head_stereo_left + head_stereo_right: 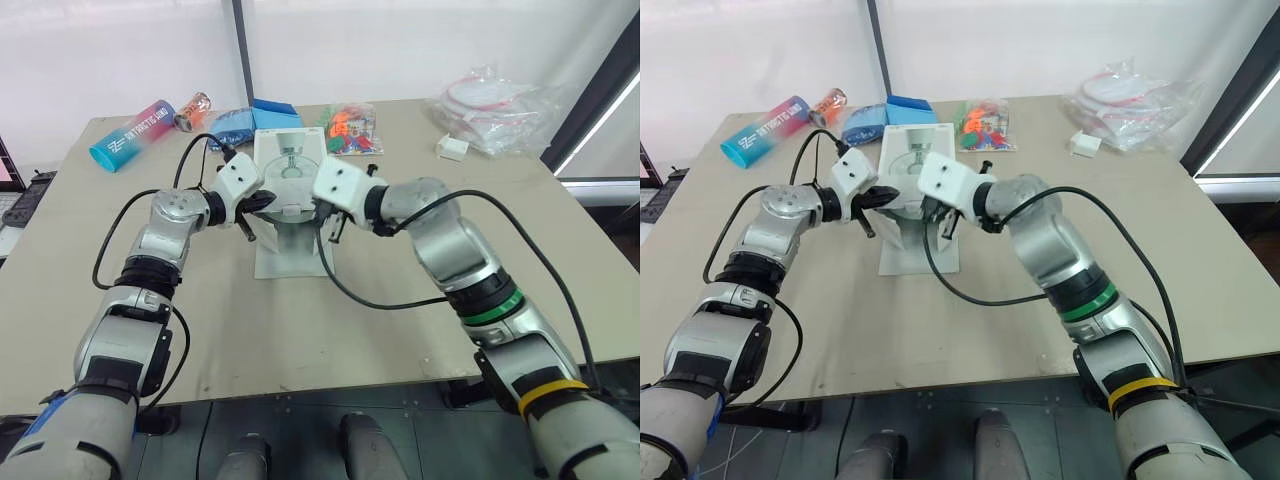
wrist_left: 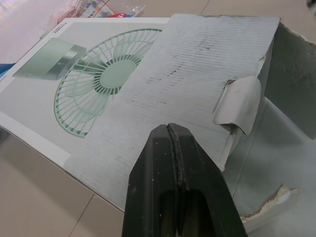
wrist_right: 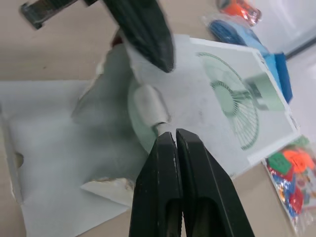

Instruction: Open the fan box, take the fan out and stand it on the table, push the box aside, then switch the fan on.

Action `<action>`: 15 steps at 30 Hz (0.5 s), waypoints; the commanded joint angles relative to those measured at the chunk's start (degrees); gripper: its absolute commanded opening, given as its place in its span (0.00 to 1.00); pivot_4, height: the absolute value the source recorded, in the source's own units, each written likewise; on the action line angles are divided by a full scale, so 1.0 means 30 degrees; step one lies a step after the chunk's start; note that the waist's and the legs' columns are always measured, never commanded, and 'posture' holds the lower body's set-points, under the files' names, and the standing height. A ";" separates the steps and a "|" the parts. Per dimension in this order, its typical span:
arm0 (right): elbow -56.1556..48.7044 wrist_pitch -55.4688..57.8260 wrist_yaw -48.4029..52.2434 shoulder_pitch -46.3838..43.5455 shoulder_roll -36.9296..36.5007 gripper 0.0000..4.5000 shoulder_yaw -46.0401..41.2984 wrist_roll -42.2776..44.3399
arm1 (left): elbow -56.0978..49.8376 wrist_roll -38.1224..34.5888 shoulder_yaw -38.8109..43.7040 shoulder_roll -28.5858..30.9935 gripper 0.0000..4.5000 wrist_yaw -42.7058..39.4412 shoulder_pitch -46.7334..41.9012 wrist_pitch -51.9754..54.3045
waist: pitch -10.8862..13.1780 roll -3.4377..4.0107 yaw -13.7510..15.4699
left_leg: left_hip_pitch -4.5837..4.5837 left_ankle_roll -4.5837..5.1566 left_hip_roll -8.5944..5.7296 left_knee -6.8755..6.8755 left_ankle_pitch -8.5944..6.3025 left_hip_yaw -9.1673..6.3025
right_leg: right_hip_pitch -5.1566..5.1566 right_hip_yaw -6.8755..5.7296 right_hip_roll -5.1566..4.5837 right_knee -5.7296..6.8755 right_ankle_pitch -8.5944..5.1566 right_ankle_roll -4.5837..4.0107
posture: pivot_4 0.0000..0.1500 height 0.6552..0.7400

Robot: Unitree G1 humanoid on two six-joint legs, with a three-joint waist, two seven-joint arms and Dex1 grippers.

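You found the left gripper (image 2: 170, 129) with its two fingers pressed together, closed on themselves. Just ahead of its tips lay the grey inner face of a folded-back flap (image 2: 197, 74) of the fan box (image 2: 54, 84). The right gripper (image 3: 175, 134) likewise had its fingers together. Directly ahead of its tips, the fan (image 3: 148, 106) sat partly visible inside the box's open mouth. The box lay flat on the table (image 1: 300, 330), between both grippers.
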 commanded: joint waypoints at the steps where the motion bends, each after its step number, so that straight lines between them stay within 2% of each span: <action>1: 0.0394 -0.1099 0.0200 -0.1100 0.0383 0.02 0.0064 -0.0415 | -0.0796 -0.0223 0.0306 0.0092 0.00 0.0162 0.0303 0.0253 | 0.0000 0.0000 0.0001 | -0.0001 0.0000 0.0000 0.0000 0.0000 -0.0002 | -0.0001 0.0000 0.0000 -0.0001 0.0000 0.0000 | 1.00 1.00; 8: 0.2485 -0.2675 0.0275 -0.1263 0.0995 0.02 0.0886 -0.1580 | -0.1288 -0.0255 0.0302 0.0177 0.00 0.0202 0.0535 0.0566 | 0.0000 -0.0001 0.0002 | 0.0000 -0.0001 0.0000 0.0000 0.0000 -0.0002 | -0.0002 0.0000 0.0000 0.0000 0.0000 -0.0001 | 1.00 1.00; 15: 0.3028 -0.3550 0.0598 -0.0853 0.0595 0.02 0.1255 -0.2574 | -0.1278 -0.0222 0.0324 0.0221 0.00 0.0275 0.0504 0.0631 | 0.0000 -0.0001 0.0005 | -0.0001 -0.0002 0.0000 0.0000 0.0001 -0.0002 | -0.0006 0.0000 0.0000 -0.0001 0.0001 -0.0001 | 1.00 1.00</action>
